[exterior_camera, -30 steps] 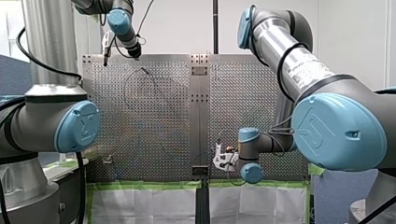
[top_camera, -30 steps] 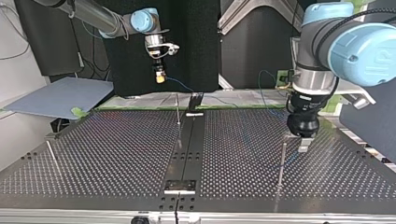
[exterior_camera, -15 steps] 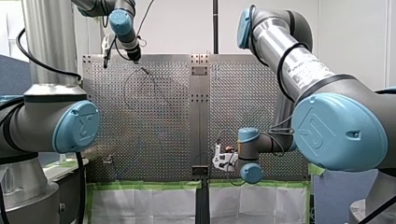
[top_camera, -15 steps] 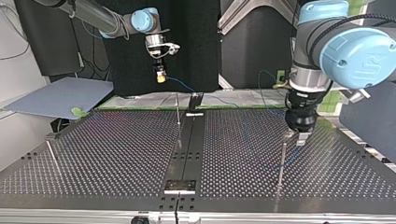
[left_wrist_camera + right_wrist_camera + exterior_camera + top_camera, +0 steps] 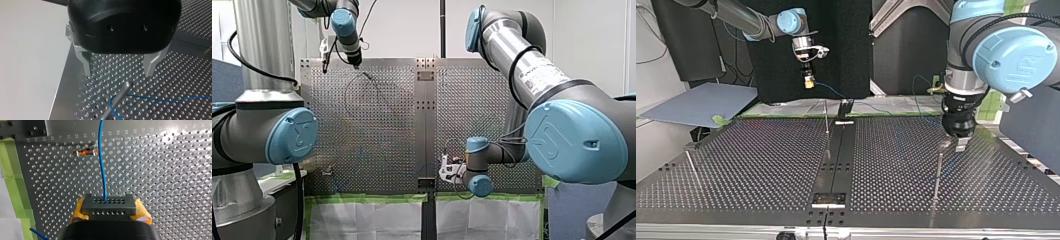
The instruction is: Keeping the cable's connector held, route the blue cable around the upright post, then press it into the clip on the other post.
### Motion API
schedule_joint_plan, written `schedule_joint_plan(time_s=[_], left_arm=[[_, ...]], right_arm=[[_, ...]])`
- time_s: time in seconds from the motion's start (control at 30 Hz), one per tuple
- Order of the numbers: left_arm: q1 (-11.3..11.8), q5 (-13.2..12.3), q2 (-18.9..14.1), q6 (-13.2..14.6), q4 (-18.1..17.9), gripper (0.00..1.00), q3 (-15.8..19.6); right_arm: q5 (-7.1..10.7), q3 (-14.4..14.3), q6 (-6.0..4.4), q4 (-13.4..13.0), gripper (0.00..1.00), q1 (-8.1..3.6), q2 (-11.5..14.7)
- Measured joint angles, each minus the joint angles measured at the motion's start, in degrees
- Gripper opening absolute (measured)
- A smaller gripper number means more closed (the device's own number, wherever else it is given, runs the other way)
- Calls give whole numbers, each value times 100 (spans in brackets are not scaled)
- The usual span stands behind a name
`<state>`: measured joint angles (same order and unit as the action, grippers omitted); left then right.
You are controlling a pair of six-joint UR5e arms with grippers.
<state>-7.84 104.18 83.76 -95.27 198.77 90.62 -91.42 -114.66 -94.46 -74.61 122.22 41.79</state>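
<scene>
**Blue cable bends at post, connector in grip**

My right end effector point(image 5: 111, 214) pinches the grey connector point(image 5: 109, 204) between its yellow pads. The blue cable point(image 5: 102, 157) runs from the connector out over the perforated surface point(image 5: 190, 75). My left end effector point(image 5: 118, 74) hangs with metal fingers spread just above the upright post point(image 5: 117, 98), where the cable bends around the shaft.

perforated table point(image 5: 761, 165), dark centre strip point(image 5: 837, 155) running near to far. Top view: left post point(image 5: 691, 167), centre post point(image 5: 826, 120), right post point(image 5: 937, 172); blue cable point(image 5: 160, 100) on table bends round right post
</scene>
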Motion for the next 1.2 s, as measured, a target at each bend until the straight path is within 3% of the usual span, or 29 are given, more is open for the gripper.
schedule_joint_plan(time_s=[0.57,1.2], left_arm=[[-9,597,0,-79,168,100,1],[-11,704,-2,-33,178,100,-1]], right_arm=[[0,-1,17,18,0,23,0],[0,0,22,14,0,23,-1]])
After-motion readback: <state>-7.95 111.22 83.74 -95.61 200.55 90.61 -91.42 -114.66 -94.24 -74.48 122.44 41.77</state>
